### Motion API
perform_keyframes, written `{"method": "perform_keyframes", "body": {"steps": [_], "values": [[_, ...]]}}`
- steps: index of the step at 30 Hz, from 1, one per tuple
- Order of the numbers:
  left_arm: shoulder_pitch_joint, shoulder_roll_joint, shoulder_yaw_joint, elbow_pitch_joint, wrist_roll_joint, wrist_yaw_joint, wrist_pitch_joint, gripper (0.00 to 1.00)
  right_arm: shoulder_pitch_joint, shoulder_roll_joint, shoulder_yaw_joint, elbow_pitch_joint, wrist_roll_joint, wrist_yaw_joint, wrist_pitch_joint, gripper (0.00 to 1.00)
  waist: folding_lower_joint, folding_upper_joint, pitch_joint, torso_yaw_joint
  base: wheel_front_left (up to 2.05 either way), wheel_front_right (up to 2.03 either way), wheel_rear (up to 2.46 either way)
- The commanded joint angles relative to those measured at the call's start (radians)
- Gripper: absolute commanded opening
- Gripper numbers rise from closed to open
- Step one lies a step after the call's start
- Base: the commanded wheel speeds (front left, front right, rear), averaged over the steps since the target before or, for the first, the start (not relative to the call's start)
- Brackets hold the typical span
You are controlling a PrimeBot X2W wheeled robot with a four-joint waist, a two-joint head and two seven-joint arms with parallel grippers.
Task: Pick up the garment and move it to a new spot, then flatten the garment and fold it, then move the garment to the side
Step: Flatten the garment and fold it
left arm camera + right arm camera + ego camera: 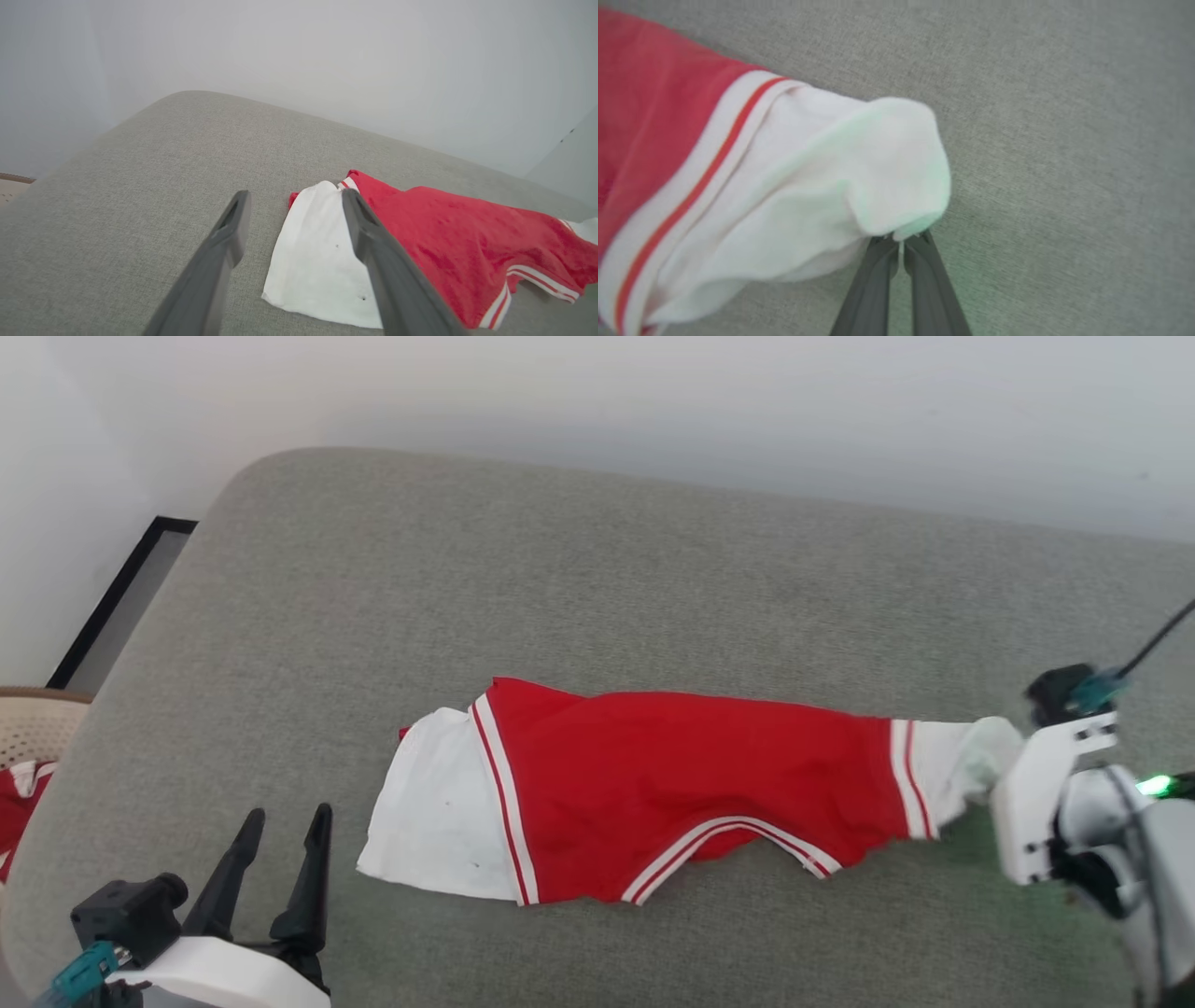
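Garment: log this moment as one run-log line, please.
garment: stretched on grey cushion | right gripper: shut on white sleeve end | left gripper: open, beside garment

I see the shirt (653, 784) stretched sideways across the grey cushion (560, 597), with one white sleeve flat at its left end. The sleeve at the right end runs into my right hand (1006, 782), whose fingers are hidden there. My left hand (285, 840) sits at the lower left, fingers apart, near the shirt but clear of it. A beige basket (33, 723) pokes in at the left edge.
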State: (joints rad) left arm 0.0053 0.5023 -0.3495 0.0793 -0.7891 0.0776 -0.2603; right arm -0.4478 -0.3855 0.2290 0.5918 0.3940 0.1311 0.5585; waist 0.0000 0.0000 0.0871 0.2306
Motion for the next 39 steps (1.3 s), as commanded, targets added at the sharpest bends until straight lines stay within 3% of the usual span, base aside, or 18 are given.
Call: {"method": "perform_keyframes", "body": {"steps": [1,5,10,11,12,13,14,21,28,39], "values": [[0.013,0.0,0.01,-0.005,0.013,-0.008,-0.006,1.0,0.02,-0.028,-0.014,-0.03,0.017,-0.001,0.025,0.0,0.0,0.0,-0.003,-0.012,0.0,0.0,0.0],[0.022,0.005,0.023,-0.007,0.016,-0.014,-0.006,1.0,0.08,-0.065,-0.042,-0.098,0.038,-0.001,0.092,0.0,0.0,0.0,-0.003,-0.031,0.0,0.0,0.0],[0.024,0.007,0.027,-0.003,0.015,-0.022,-0.004,1.0,0.147,-0.046,-0.099,-0.156,0.038,-0.001,0.114,0.0,0.0,0.0,0.005,-0.054,0.0,0.0,0.0],[0.021,0.008,0.023,0.001,0.014,-0.026,0.001,1.0,0.153,-0.039,-0.105,-0.156,0.031,-0.001,0.108,0.26,0.0,0.0,0.007,-0.058,0.0,0.0,0.0],[0.021,0.008,0.023,0.001,0.014,-0.026,0.001,1.0,0.153,-0.039,-0.105,-0.156,0.031,-0.001,0.108,0.26,0.0,0.0,0.007,-0.058,0.0,0.0,0.0],[0.017,0.01,0.02,0.005,0.012,-0.028,0.006,1.0,0.156,-0.034,-0.109,-0.155,0.022,-0.001,0.104,0.86,0.0,0.0,0.008,-0.062,0.0,0.0,0.0],[0.01,0.011,0.016,0.008,0.012,-0.033,0.011,1.0,0.158,-0.029,-0.114,-0.155,0.014,-0.001,0.102,1.0,0.0,0.0,0.009,-0.066,0.0,0.0,0.0],[-0.029,0.039,-0.012,0.043,0.0,-0.059,0.096,1.0,0.168,0.002,-0.139,-0.223,-0.004,-0.001,0.131,1.0,0.0,0.0,0.015,-0.105,0.0,0.0,0.0],[-0.08,0.083,-0.04,0.082,-0.043,-0.075,0.256,1.0,0.204,0.025,-0.224,-0.39,-0.025,-0.001,0.13,1.0,0.0,0.0,0.023,-0.151,0.0,0.0,0.0],[-0.14,0.138,-0.075,0.16,-0.124,-0.067,0.526,1.0,0.267,0.183,-0.373,-0.651,-0.116,-0.001,-0.031,1.0,0.0,0.0,0.027,-0.225,0.0,0.0,0.0]]}}
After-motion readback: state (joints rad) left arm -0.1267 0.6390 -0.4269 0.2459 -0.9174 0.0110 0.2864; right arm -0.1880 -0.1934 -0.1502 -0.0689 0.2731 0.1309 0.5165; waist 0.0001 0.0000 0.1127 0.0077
